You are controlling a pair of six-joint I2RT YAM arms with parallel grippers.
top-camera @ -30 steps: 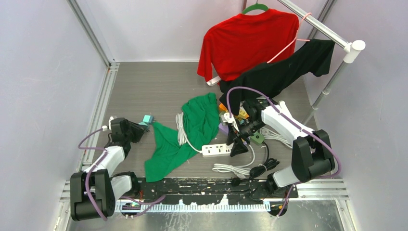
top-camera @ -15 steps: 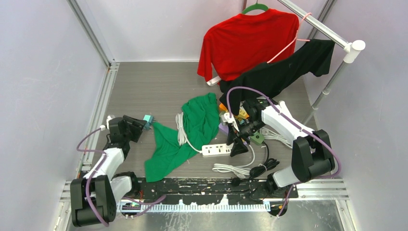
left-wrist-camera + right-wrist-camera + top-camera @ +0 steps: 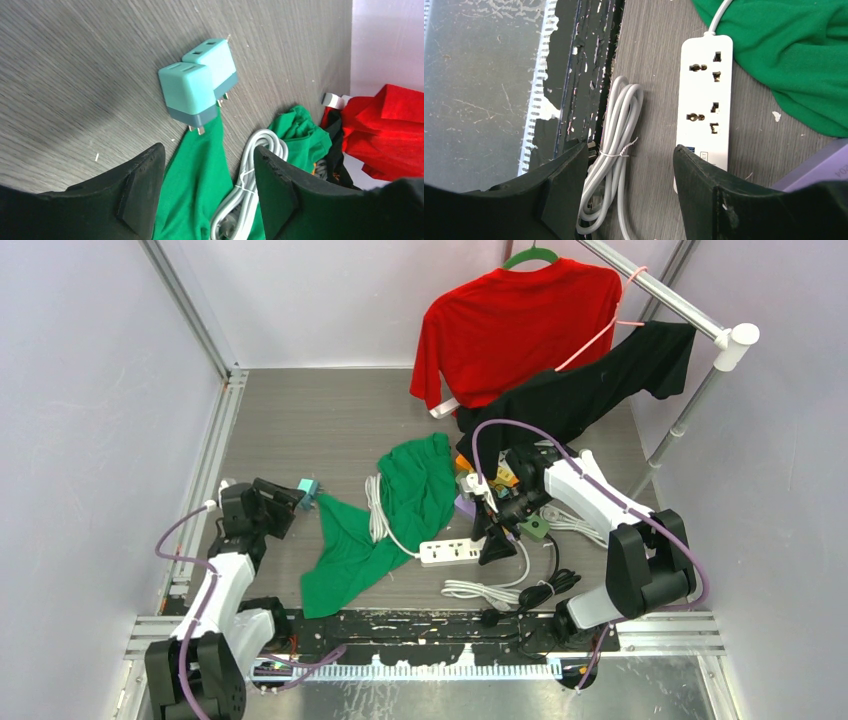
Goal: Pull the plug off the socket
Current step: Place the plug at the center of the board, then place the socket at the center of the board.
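Note:
A white power strip (image 3: 450, 552) lies on the table; in the right wrist view (image 3: 705, 112) its sockets show with nothing plugged in. Two teal plug adapters (image 3: 199, 82) lie side by side on the table, prongs bared, at the sleeve of a green shirt (image 3: 385, 520); they also show in the top view (image 3: 306, 488). My left gripper (image 3: 207, 192) is open and empty, just short of the adapters. My right gripper (image 3: 629, 187) is open and empty, above the strip's near end and a coiled white cable (image 3: 611, 150).
A red shirt (image 3: 515, 325) and a black shirt (image 3: 590, 390) hang from a rail (image 3: 665, 295) at the back right. Another white cable coil (image 3: 375, 505) lies on the green shirt. Small objects and black cables (image 3: 540, 590) crowd the right arm's area.
My left arm has risen a little, still close to the teal adapters, which stay on the table. My right arm has not moved.

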